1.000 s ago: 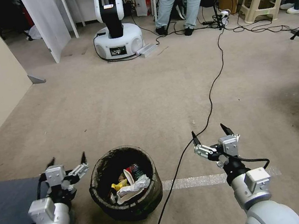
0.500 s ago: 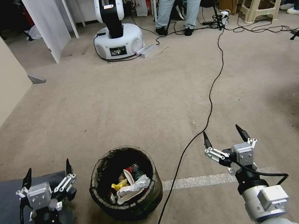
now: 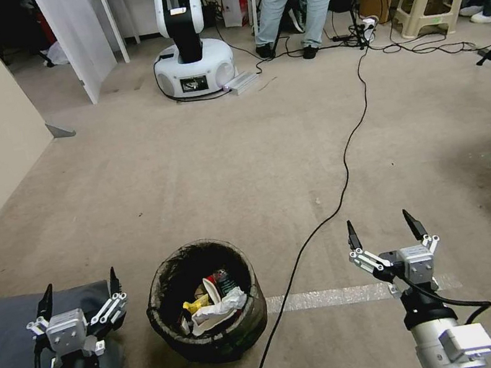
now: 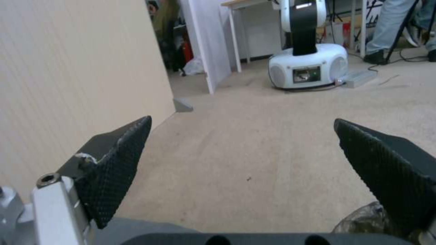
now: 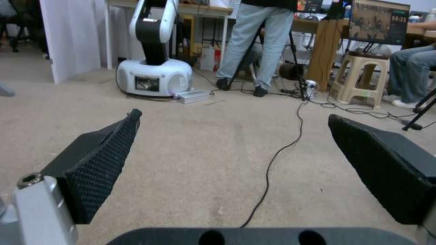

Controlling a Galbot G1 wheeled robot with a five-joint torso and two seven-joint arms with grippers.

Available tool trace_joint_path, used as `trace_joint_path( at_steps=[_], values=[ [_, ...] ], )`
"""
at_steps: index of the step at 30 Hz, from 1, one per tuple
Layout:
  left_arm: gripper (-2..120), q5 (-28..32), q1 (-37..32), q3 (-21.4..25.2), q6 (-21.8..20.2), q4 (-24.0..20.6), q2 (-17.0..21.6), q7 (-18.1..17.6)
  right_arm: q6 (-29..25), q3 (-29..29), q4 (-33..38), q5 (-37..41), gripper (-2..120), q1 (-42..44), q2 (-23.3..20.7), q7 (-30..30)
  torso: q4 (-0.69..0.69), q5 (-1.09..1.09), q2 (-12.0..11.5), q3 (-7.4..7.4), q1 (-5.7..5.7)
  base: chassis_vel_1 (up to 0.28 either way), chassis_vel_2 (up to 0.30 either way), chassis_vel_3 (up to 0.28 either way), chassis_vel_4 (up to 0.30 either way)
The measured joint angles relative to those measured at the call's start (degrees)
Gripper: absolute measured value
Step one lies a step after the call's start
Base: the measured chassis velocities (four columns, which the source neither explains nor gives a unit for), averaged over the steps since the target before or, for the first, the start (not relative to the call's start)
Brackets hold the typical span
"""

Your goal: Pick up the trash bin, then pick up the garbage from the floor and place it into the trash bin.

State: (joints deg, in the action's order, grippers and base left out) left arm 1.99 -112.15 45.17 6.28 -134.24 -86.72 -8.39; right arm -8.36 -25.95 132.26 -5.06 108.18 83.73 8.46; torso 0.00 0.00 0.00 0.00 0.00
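The trash bin [image 3: 206,303], already holding garbage [image 3: 215,302], is seen on the floor [image 3: 242,165] between both spread, empty tools, the left tool [image 3: 78,292] judged nearer than the right tool [image 3: 384,230].

No legible text, label or brand is present. The screen [image 5: 378,22] on the desk carries small light characters at its upper corner; they read roughly as a time.
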Motion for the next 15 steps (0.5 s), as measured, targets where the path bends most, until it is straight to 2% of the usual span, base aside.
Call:
trace_joint_path(
  at_steps=[15],
  values=[
    [100, 0.0, 0.1, 0.0, -0.2, 0.1, 0.0, 0.1, 0.1, 0.0, -0.1, 0.0, 100, -0.1, 0.0, 0.0, 0.00, 0.00, 0.0, 0.00, 0.00, 0.000, 0.000, 0.000, 0.000]
  ],
)
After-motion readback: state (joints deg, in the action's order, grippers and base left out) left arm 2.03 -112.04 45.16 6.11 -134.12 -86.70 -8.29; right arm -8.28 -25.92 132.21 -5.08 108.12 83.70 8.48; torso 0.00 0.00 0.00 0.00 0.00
